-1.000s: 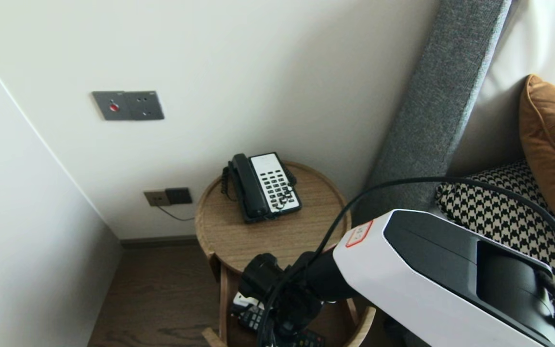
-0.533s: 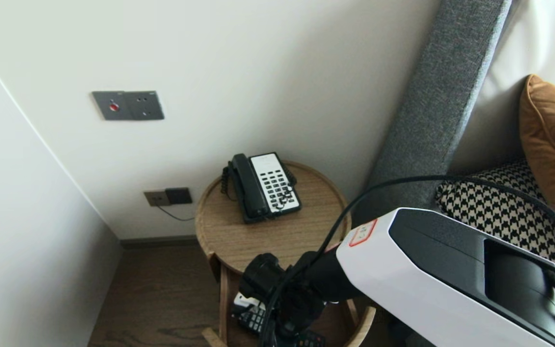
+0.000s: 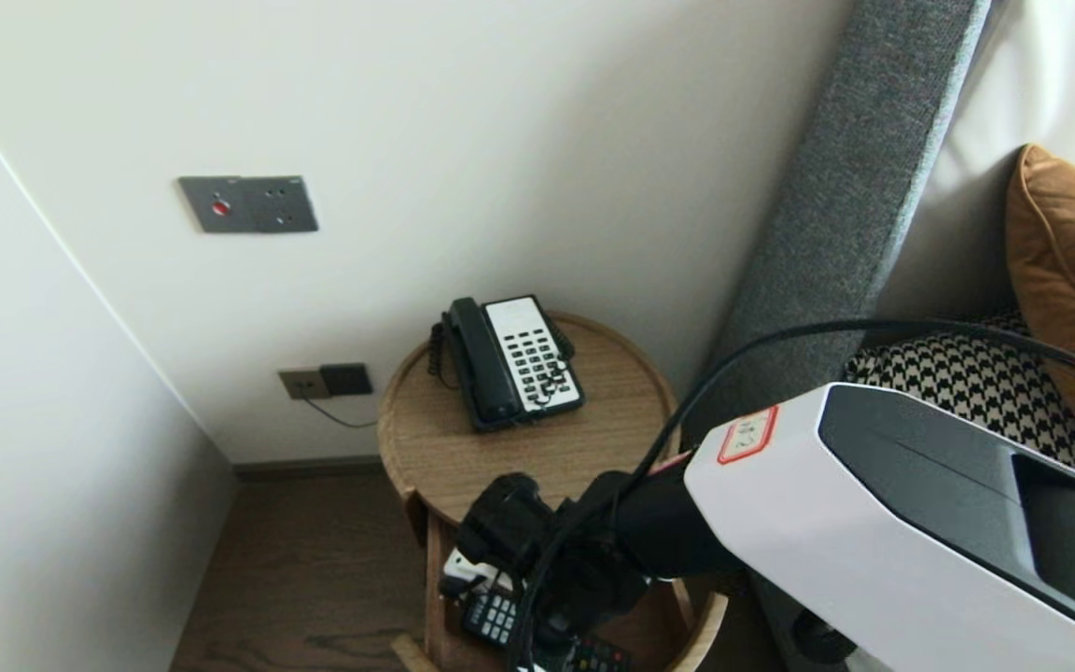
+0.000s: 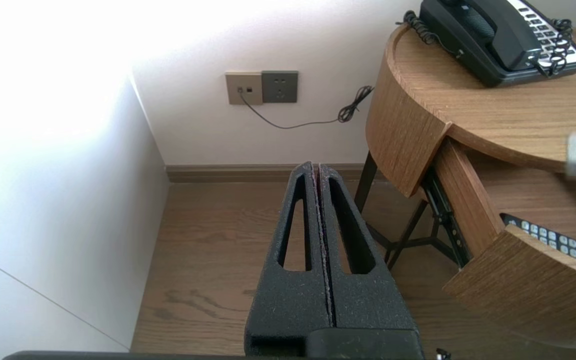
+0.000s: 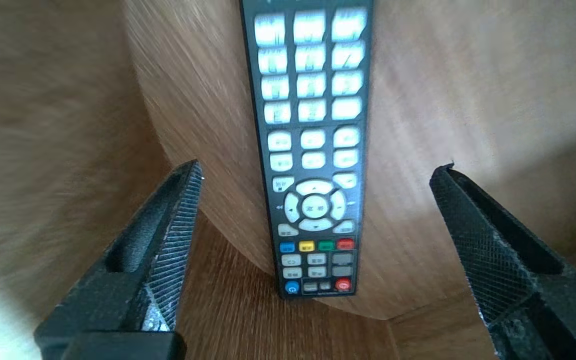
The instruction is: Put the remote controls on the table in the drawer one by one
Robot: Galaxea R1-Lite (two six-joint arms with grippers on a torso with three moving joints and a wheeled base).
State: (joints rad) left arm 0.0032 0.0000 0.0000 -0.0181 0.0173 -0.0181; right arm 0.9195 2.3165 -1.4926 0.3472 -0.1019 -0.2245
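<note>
Remote (image 5: pixel 313 150) in drawer (image 4: pixel 523 295), telephone (image 3: pixel 509 362) on table (image 3: pixel 537 457)

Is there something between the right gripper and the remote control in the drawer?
Nothing visible. The right gripper hangs open over the remote control, one finger on each side, with only free space between. Nothing covers it in the drawer.

Round wooden side table (image 3: pixel 537 457); telephone (image 3: pixel 509 359) on top; remote control (image 5: pixel 313 150) lying flat in open drawer (image 4: pixel 518 285).

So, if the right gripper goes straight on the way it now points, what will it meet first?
Most likely the remote control, which lies in the open drawer straight ahead of the open right gripper. How far away it is, I cannot tell.
</note>
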